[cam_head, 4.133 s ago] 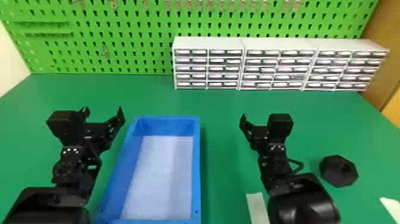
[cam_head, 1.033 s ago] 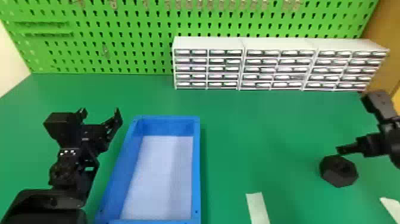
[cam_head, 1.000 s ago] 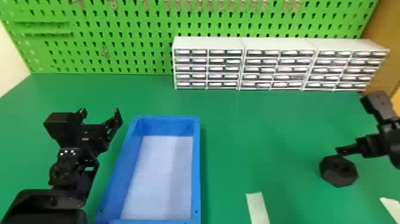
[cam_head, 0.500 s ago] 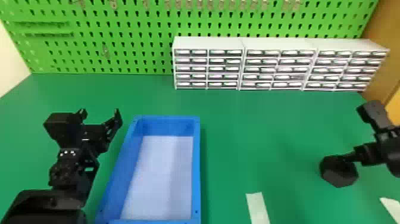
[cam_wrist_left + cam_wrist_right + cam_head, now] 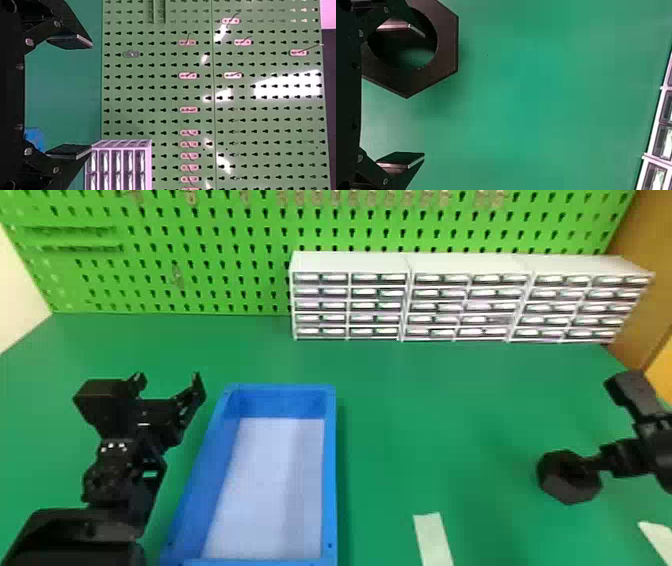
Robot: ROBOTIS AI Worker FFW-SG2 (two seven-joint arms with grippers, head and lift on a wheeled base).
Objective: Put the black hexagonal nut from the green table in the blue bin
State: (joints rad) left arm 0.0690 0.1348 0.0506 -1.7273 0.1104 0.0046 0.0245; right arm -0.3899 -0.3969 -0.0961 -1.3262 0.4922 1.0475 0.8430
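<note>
— Where is the black hexagonal nut (image 5: 570, 492) being seen?
— It is being supported by the green bench (image 5: 430, 415), well to the right of the blue bin (image 5: 330, 470).
— And how is the right gripper (image 5: 590, 464) being placed?
— It is being positioned right at the nut, its jaws being spread wide. In the right wrist view, one finger (image 5: 393, 25) is being framed by the round hole, while the other finger (image 5: 401, 158) is being set apart, outside the nut's edge. Whether the hole is being entered cannot be told.
— What about the left gripper (image 5: 167, 379)?
— It is being stationed near the bin, on its left, and its jaws are being spread wide too.
— Is anything else being shown?
— White drawer cabinets (image 5: 350, 262) are being lined up before the green pegboard (image 5: 225, 290), and a pale strip (image 5: 432, 535) is being displayed between bin and nut, nearer the camera.
</note>
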